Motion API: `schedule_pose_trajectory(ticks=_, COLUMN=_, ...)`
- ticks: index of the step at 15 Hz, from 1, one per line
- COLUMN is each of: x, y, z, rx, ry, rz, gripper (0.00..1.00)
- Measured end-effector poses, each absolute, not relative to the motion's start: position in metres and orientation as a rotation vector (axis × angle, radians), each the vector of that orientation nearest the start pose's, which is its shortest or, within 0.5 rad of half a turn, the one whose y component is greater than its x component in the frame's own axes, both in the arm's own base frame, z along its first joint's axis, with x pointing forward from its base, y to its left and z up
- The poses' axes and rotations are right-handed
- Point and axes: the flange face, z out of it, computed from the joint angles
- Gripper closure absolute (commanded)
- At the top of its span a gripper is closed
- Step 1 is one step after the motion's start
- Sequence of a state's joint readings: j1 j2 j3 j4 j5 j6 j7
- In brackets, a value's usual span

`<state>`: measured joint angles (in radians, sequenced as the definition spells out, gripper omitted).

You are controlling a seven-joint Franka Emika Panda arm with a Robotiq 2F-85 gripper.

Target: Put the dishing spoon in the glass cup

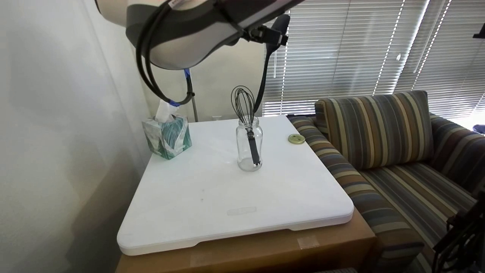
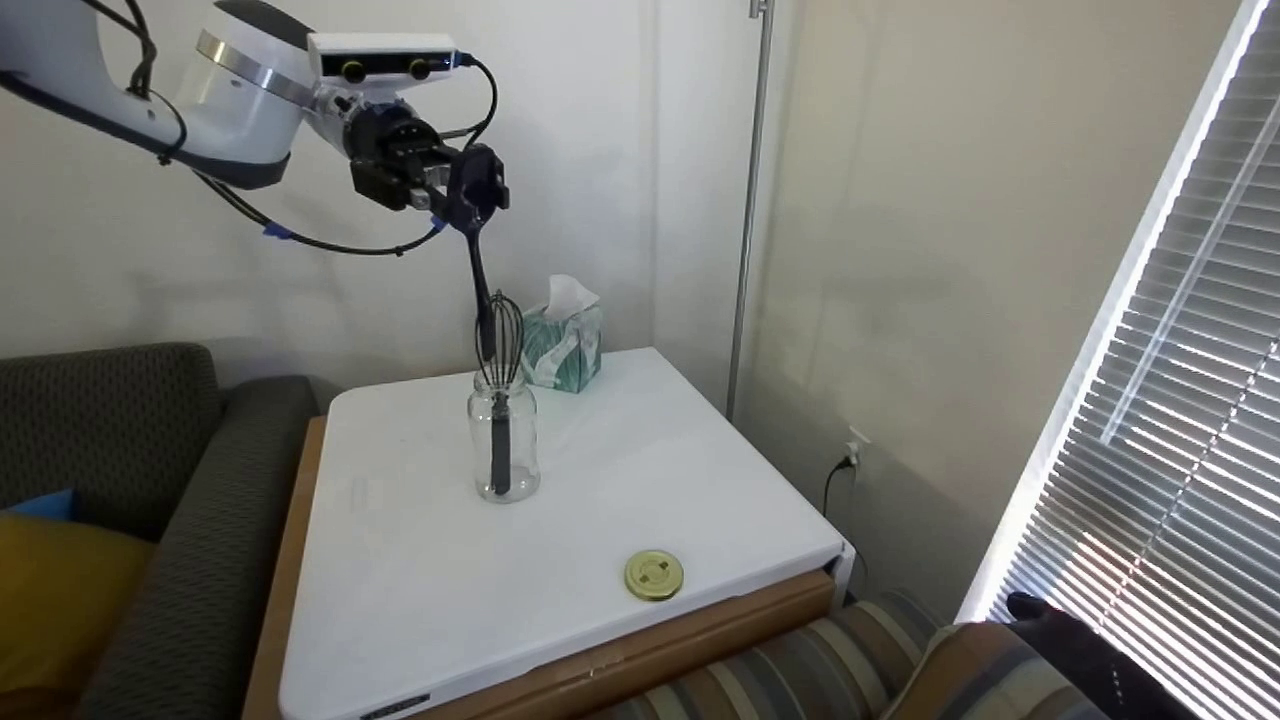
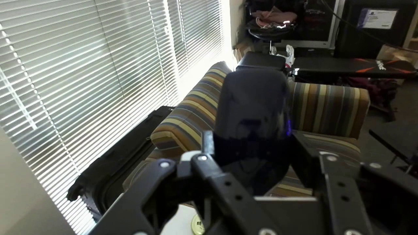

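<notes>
My pincer (image 3: 251, 147) grips the long black plastic serving spoon (image 2: 477, 262) by its oval bowl, slim handle hanging down, tip just above the clear cylindrical glass (image 2: 520, 440) with dark wire whisk (image 1: 248, 120) leaning inside, on the white rectangular table (image 2: 400, 560).

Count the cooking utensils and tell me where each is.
2. The dishing spoon is gripped bowl-up in the claw, handle hanging down. The whisk leans handle-down inside the glass cup. More could be hidden where the wrist view is dark.
</notes>
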<state>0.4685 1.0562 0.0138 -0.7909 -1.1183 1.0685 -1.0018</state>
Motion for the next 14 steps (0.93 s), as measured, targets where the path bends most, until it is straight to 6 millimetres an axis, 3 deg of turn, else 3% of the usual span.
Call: schedule_pose_trajectory(ticks=14, x=0.696, y=0.221, z=0.318, rx=1.568, ry=1.176, rz=-1.044, gripper=0.67)
